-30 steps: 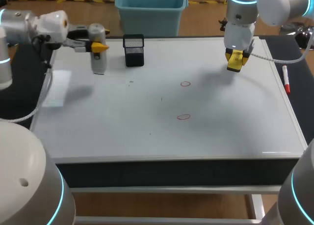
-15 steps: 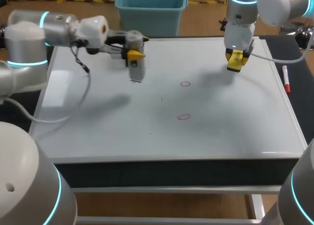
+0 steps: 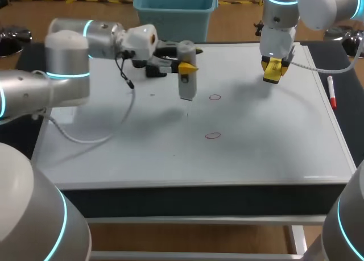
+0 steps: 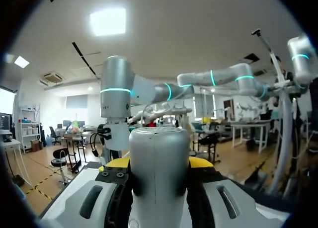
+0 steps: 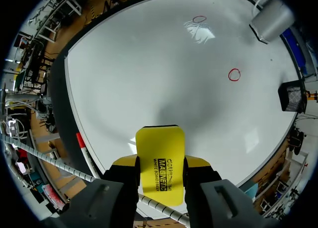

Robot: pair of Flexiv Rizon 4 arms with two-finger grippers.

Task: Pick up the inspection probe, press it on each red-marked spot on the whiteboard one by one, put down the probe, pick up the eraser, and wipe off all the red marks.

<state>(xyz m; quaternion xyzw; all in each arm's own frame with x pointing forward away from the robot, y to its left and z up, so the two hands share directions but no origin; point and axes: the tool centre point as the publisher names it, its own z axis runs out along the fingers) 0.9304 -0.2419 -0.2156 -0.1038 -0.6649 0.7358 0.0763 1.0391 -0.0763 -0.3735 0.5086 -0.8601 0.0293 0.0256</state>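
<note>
My left gripper (image 3: 186,68) is shut on the grey inspection probe (image 3: 187,82), which hangs upright over the whiteboard (image 3: 114,141), just left of the upper red mark (image 3: 214,96). A second red mark (image 3: 212,135) lies nearer the front. In the left wrist view the probe (image 4: 159,173) fills the gap between the yellow-tipped fingers (image 4: 201,162). My right gripper (image 3: 273,69) hovers over the back right of the board, shut on the yellow eraser (image 5: 159,161). From there both red marks (image 5: 233,74) (image 5: 199,19) and the probe (image 5: 271,19) show ahead.
A black mesh holder (image 3: 153,69) stands at the back of the board, partly hidden behind my left arm. A red marker pen (image 3: 331,93) lies on the dark strip along the board's right edge.
My left arm has carried the probe rightward from the board's far left, past the black holder, to beside the upper red mark. The right arm and eraser have not moved.
</note>
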